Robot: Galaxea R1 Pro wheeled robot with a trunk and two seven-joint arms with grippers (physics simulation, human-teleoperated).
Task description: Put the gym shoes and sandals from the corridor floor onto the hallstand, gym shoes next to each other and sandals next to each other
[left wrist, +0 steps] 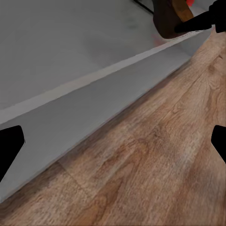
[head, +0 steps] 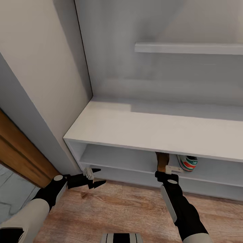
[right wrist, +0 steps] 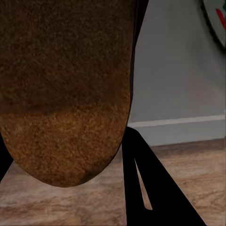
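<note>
Between the right gripper's (head: 165, 171) closed fingers, at the hallstand's (head: 145, 126) lower shelf beside a gym shoe (head: 187, 163): one brown sandal (head: 161, 161), probably light, stiff-soled, best pinched at its edge; left gripper (head: 95, 178) open, empty.

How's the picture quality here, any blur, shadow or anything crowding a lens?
Head view: soft overall, a shadow lies across the back panel and under the bench top, dimming the shoe. Right wrist view: the brown sandal sits so close that it looks grainy and blurred. Left wrist view: the floor grain smears, the fingertips plain black.
</note>
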